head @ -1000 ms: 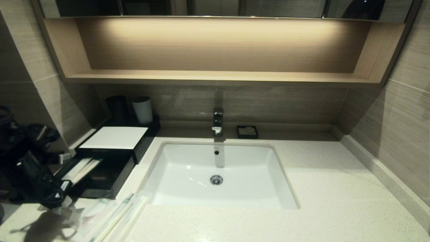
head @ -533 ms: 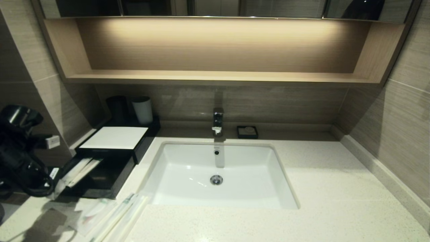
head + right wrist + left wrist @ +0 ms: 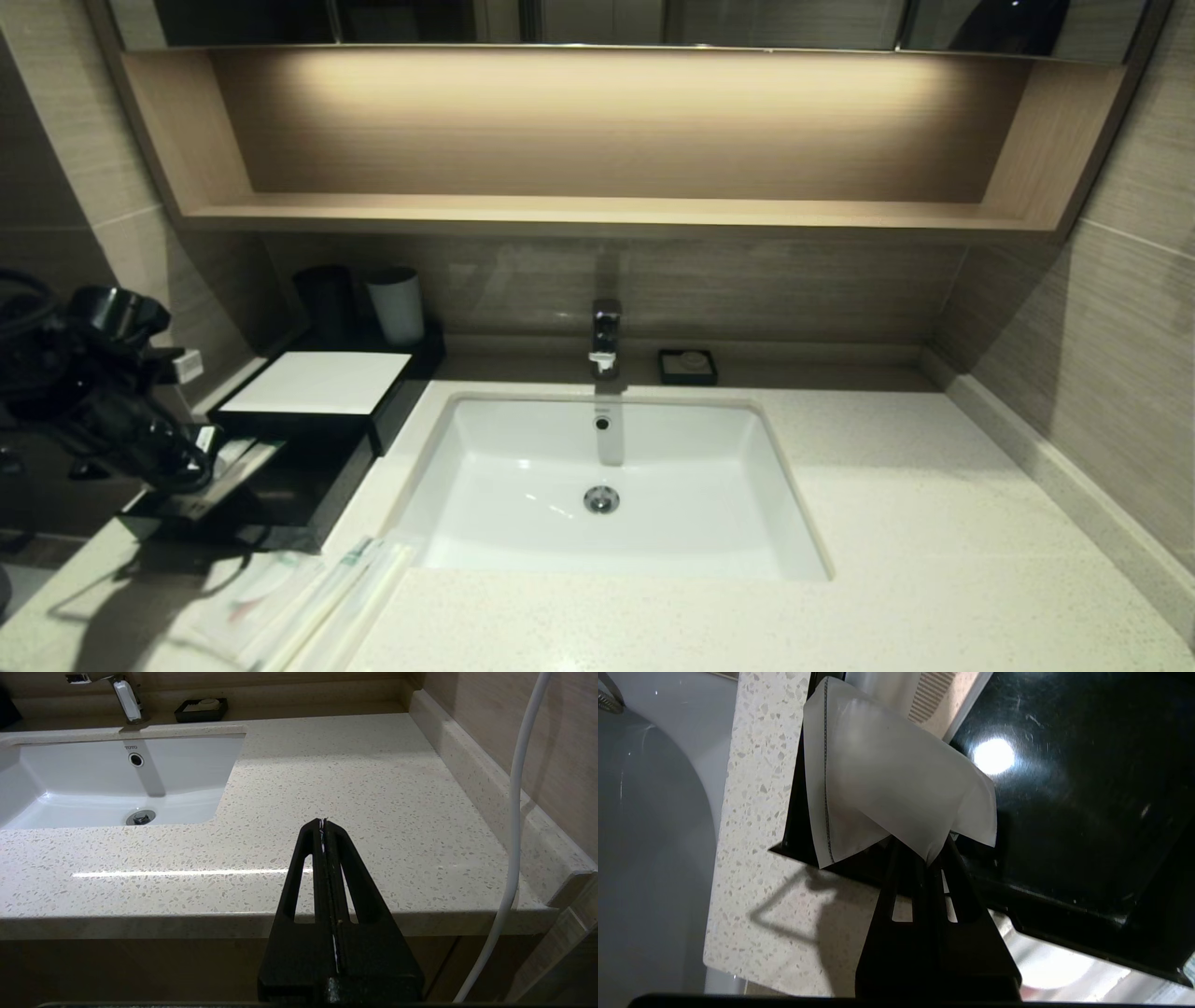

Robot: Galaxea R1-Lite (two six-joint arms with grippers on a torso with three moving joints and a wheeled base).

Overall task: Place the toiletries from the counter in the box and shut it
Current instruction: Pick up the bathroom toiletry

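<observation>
My left gripper (image 3: 201, 459) (image 3: 927, 856) is shut on a corner of a white sachet (image 3: 896, 779), which hangs over the near rim of the open black box (image 3: 299, 523) (image 3: 1087, 788) at the counter's left. Other pale packets (image 3: 245, 457) lie inside the box, partly hidden by the arm. A white-topped black piece (image 3: 317, 383) sits just behind the box. Several wrapped toiletries (image 3: 308, 597) lie on the counter in front of the box. My right gripper (image 3: 323, 823) is shut and empty, off the counter's front edge on the right.
The white sink (image 3: 794, 523) fills the counter's middle, with the faucet (image 3: 605, 336) behind it. A soap dish (image 3: 687, 366) is at the back. A white cup (image 3: 397, 306) and a dark cup (image 3: 325, 299) stand behind the box. A wooden shelf (image 3: 597, 213) hangs overhead.
My left gripper has risen from the pile of toiletries at the counter's front left and moved right and back over the black box, carrying the sachet. The right arm is unseen earlier.
</observation>
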